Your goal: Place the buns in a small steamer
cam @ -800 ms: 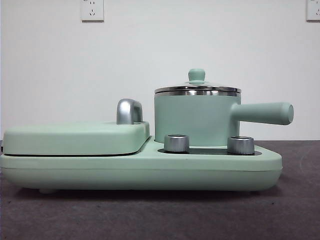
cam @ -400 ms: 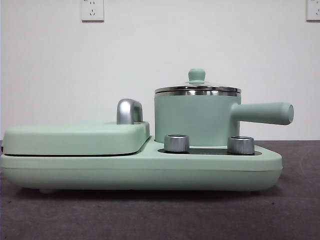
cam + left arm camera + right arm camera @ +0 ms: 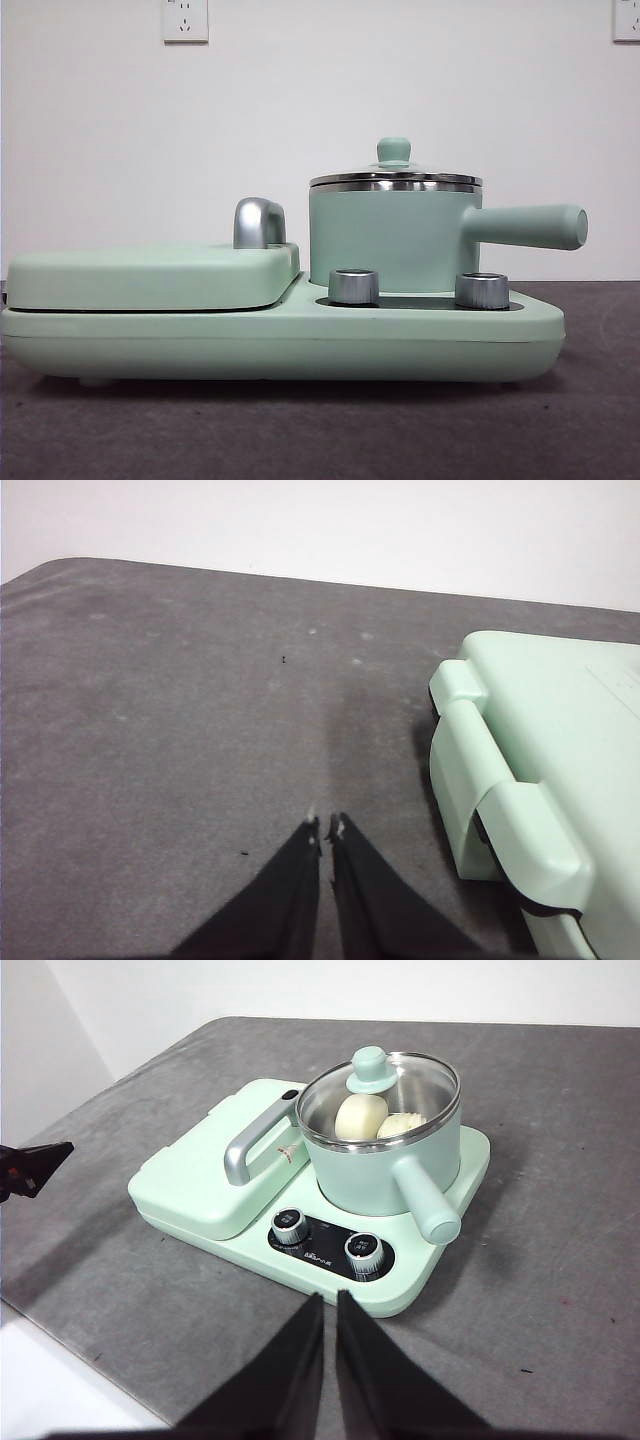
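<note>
We see the small steamer (image 3: 380,1150) sitting on the right side of the green cooker base (image 3: 300,345), with its glass lid (image 3: 385,1090) on top. Through the lid we can see both buns inside: the smooth bun (image 3: 360,1117) at about 9 o'clock in the pot and the ridged bun (image 3: 402,1126) just beside it toward 3 o'clock. The flat griddle cover (image 3: 150,275) lies on the left side. Two silver knobs (image 3: 353,286) stand in front of the pot. Our left gripper (image 3: 326,828) is pinched closed with nothing in it, over the gray table (image 3: 180,710) beside the cooker. Our right gripper (image 3: 330,1300) is also pinched closed and holds nothing, well apart from the cooker.
</note>
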Tool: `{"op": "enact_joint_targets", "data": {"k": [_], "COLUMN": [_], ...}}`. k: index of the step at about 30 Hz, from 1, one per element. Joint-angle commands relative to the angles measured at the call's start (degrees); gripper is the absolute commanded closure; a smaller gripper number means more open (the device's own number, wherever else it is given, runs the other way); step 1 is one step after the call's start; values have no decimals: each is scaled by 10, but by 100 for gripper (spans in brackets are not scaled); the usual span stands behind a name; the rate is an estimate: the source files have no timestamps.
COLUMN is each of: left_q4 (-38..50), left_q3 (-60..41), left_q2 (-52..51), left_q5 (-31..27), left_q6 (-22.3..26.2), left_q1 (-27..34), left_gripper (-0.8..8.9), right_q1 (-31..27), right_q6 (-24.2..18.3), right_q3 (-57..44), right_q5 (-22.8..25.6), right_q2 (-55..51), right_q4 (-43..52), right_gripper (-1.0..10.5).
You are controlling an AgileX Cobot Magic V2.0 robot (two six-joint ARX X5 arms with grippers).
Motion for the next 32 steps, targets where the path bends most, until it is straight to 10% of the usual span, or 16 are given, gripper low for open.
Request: {"op": "enact_joint_targets", "data": {"k": [1, 10, 19, 32], "left_q4": [-3, -3, -3, -3], "left_q3": [-11, -11, -11, -11], "left_q2": [-1, -1, -1, -1], "left_q5": [-2, -2, -2, -2], "left_q6": [5, 5, 5, 5], "left_q1": [0, 0, 0, 0], "left_gripper": [788, 788, 788, 788], "right_q1": [3, -77, -258, -331], "right_q6": [0, 0, -2, -105], "right_q3": [5, -25, -254, -506], "right_q5": [0, -16, -13, 31], "right_q2": [-1, -2, -6, -33], "right_q4": [6, 47, 376, 586], "right_gripper": [926, 926, 926, 927]}}
